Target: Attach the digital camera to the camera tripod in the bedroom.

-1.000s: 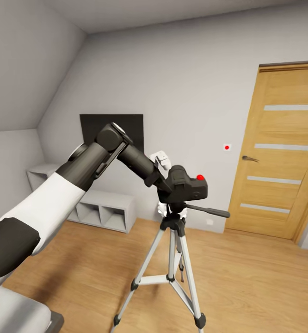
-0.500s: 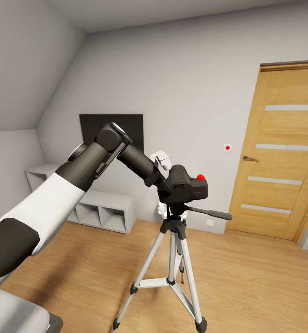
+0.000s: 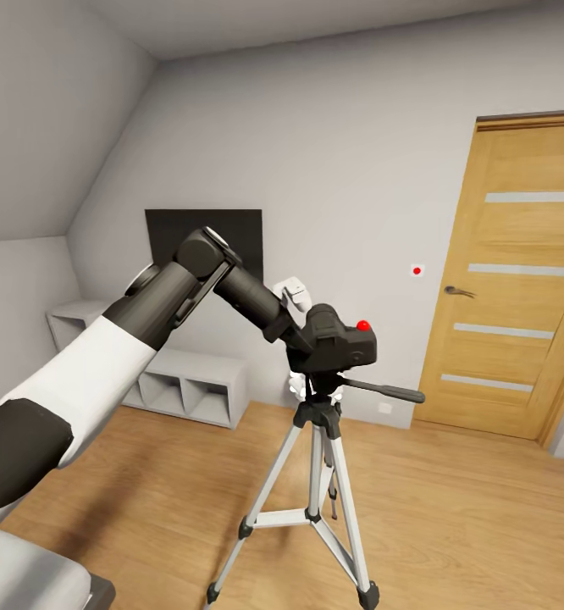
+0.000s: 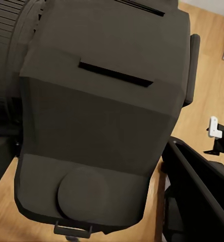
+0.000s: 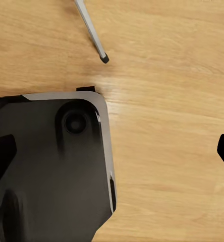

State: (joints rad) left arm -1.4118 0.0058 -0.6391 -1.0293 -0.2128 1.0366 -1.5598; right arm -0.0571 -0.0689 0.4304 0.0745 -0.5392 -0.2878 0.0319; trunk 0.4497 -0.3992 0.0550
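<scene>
your left arm [image 3: 146, 330] reaches forward from the lower left of the head view, white at the upper sleeve and dark grey toward the wrist. at its far end sits the digital camera [image 3: 341, 343], a small matte-black body with a bright red button [image 3: 363, 324] on top. the camera is directly above the black head of the camera tripod [image 3: 316, 474], touching or just about touching it; you cannot tell from here whether it is locked on. the left gripper [image 3: 303, 339] is hidden behind the camera body, so how far its claw is spread, and whether it has hold of the camera, cannot be told.

the tripod stands upright on the light wood floor [image 3: 468, 525], its three silver-grey legs splayed out, and its long black pan handle [image 3: 384, 391] points toward the wooden door [image 3: 519, 288] on the right. behind it is a grey-white wall with a dark tv panel [image 3: 168, 233], a low white shelf unit [image 3: 193, 385] beneath it, and a small white object [image 3: 295, 291] showing just behind the camera.

in the left wrist view, the camera's dark casing [image 4: 102, 116] sits very close to the lens, with a black finger [image 4: 203, 186] beside it.

the right wrist view looks down on wood floor [image 5: 167, 75], one tripod foot [image 5: 105, 59], and a dark, grey-edged part of your own base [image 5: 51, 166]. the right claw's state cannot be told.
</scene>
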